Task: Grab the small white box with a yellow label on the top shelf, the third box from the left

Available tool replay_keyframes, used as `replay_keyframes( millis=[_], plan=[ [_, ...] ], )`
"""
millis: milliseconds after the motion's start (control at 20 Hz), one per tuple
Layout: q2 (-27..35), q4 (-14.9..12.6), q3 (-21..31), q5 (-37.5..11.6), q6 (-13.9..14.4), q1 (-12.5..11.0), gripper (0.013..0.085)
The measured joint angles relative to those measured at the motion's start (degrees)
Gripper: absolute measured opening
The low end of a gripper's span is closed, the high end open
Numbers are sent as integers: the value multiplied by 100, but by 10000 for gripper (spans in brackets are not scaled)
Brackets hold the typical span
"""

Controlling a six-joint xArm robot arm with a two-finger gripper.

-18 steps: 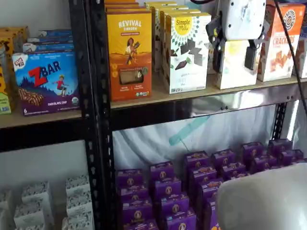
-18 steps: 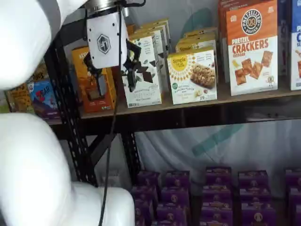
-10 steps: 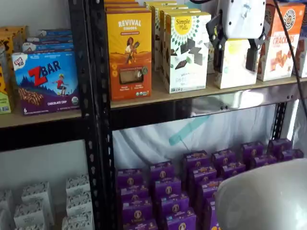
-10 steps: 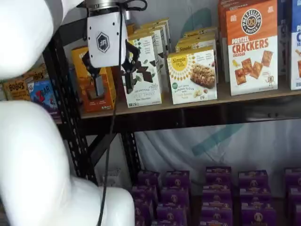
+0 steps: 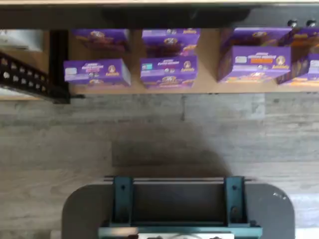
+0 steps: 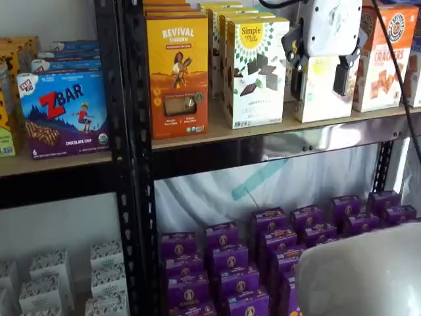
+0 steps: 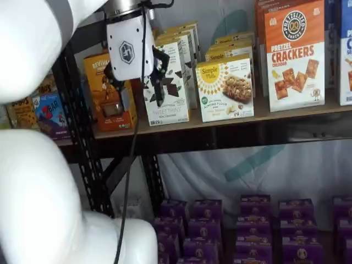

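Note:
The small white box [image 7: 225,88], with a yellow round logo and a baked-bar picture, stands upright on the top shelf [image 7: 286,113], whose shiny grey front rail [image 6: 309,139] shows below it. In a shelf view my gripper [image 6: 320,78] hangs in front of that box [image 6: 320,95], one black finger showing at each side of it. The other shelf view shows the gripper [image 7: 140,93] out in front of the shelf, left of the box and not touching it. It is open, with a plain gap between the fingers and nothing in them.
An orange Revival carton [image 6: 177,76] and a taller white carton with chocolate pieces [image 6: 255,72] stand left of the box, Pretzel Crackers [image 7: 294,55] right. Black uprights [image 6: 128,158] frame the bay. Purple boxes [image 6: 263,257] fill the lower shelf. My white arm [image 7: 38,181] fills the near left.
The gripper has shifted slightly right in front of the top shelf. Its fingers stay spread as before. The boxes have not moved.

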Motion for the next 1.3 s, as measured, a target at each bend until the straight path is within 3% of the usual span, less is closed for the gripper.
replay_keyframes(
  millis=[200, 450, 800, 1100, 1300],
  plan=[
    [22, -144, 140, -365, -158, -119, 850],
    [133, -205, 228, -923, -466, -434, 850],
    [739, -142, -78, -1460, -1232, -1241, 850],
    [1134, -69, -317, -1729, -1675, -1697, 850],
    [1311, -49, -422, -1851, -1842, -1868, 850]
  ],
)
